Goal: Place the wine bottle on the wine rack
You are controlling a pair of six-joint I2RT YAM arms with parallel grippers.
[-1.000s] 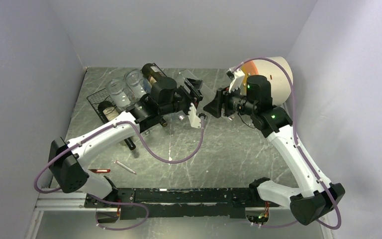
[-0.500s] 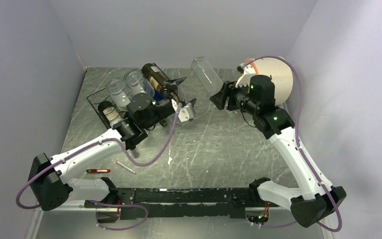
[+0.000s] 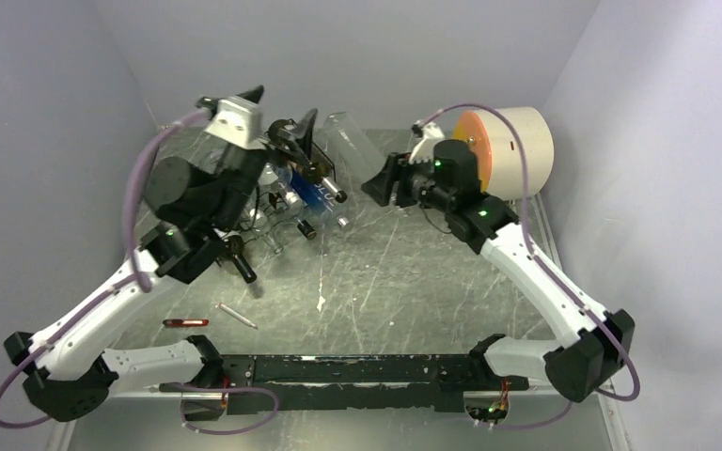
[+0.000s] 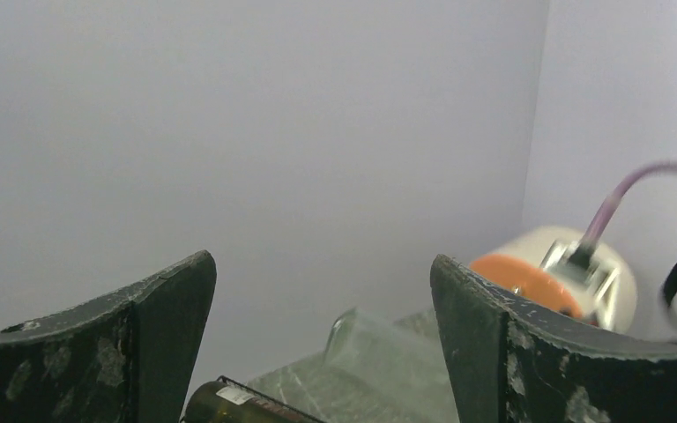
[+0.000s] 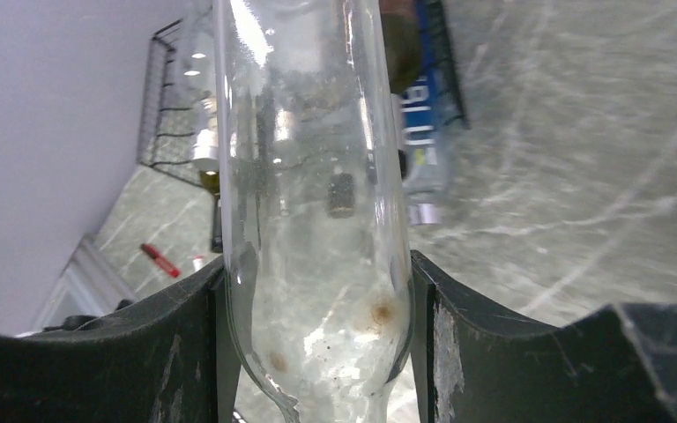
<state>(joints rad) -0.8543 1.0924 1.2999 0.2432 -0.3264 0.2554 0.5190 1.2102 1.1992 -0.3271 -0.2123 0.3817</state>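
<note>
two fingers of the right gripper (image 5: 317,339) press on the narrowing end of the clear wine bottle (image 5: 308,176), one on each side, so that hand is clamped on glass. the bottle's long axis runs straight out from the jaws, wide base leading, and in the top view it points up and to the left across the table (image 3: 414,282). the wine rack (image 5: 160,106) lies that same way, just past the bottle's far end, so the right arm is plainly the nearer one and the move looks like a short carry leftward and down. a blue-labelled bottle (image 5: 419,132) already lies at the rack's near side, close under the path. the left gripper (image 4: 322,291) is lifted high with fingers spread wide and nothing between them, aimed at the back wall; its arm hangs over much of the rack in the top view and may crowd the approach. an orange-faced drum (image 3: 512,141) stands behind the right arm, and a red pen (image 3: 185,322) lies well apart near the bases.
</note>
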